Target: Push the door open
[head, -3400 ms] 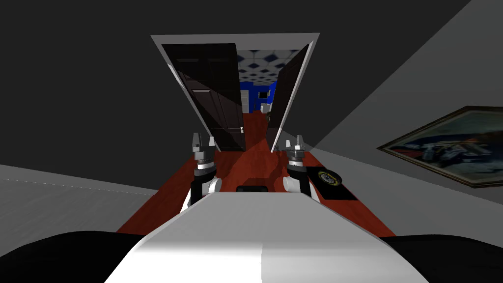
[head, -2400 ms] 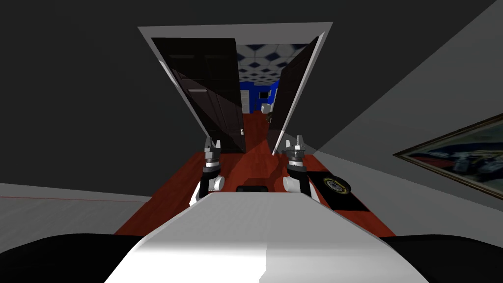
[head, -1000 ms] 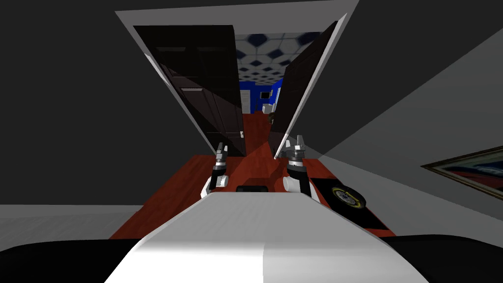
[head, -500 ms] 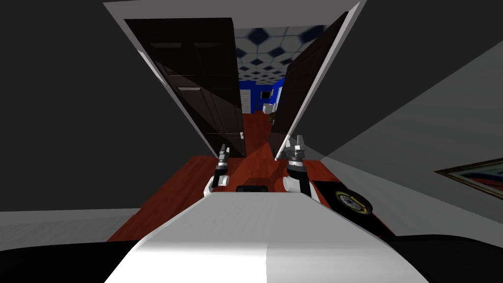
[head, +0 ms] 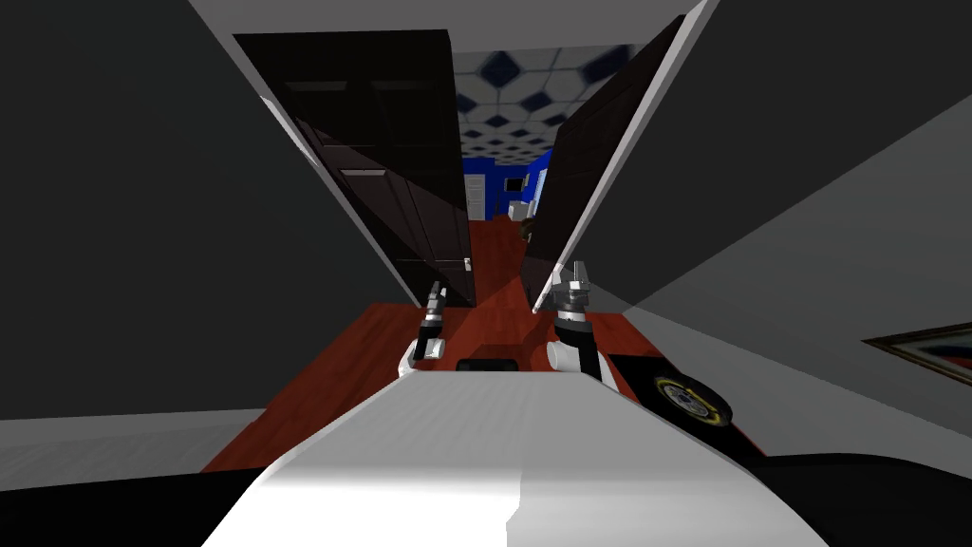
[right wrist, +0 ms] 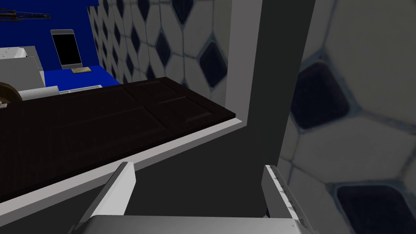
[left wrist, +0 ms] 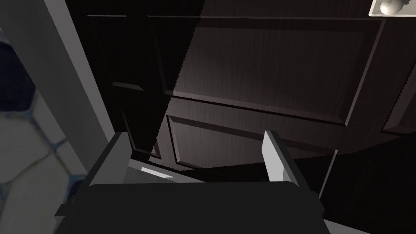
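I have rolled closer to the dark brown panelled door (head: 403, 180). My left hand (head: 436, 292), wide and empty, now faces its panels, ready to push. My right hand (head: 573, 279) is also wide.

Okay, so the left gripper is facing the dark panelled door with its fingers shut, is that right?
Not quite. The left gripper does face the dark panelled door, but its fingers stand well apart, so it is open, not shut. The left wrist view shows this.
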`<state>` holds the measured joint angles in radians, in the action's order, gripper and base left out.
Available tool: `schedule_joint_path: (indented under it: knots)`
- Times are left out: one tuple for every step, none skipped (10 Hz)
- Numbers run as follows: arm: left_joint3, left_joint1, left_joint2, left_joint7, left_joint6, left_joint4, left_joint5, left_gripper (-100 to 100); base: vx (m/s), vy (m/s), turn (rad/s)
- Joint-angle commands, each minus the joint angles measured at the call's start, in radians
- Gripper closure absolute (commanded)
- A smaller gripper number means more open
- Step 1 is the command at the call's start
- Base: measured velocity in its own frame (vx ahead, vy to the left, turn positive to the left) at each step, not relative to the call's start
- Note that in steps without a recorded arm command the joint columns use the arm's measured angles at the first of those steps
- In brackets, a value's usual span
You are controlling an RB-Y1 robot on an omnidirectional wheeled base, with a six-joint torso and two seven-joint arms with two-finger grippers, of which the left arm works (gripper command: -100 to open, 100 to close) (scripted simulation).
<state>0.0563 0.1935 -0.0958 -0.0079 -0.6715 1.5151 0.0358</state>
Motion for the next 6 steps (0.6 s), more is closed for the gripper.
schedule_joint_path:
  knots:
    - [-0.001, -0.019, -0.002, 0.007, -0.008, -0.05, -0.002, -100, 0.102, -0.016, 0.013]
    - [-0.001, -0.031, -0.002, 0.011, -0.012, -0.081, -0.003, -100, 0.103, -0.008, 0.016]
    - [-0.002, -0.043, -0.003, 0.014, -0.016, -0.107, -0.004, -100, 0.099, -0.013, 0.011]
    - [-0.002, -0.054, -0.003, 0.018, -0.02, -0.137, -0.005, -100, 0.101, -0.006, 0.014]
    - [-0.002, -0.054, -0.003, 0.018, -0.02, -0.143, -0.005, -100, 0.067, 0.004, 0.004]
    - [-0.002, -0.066, -0.004, 0.021, -0.025, -0.173, -0.007, -100, 0.056, -0.002, 0.008]
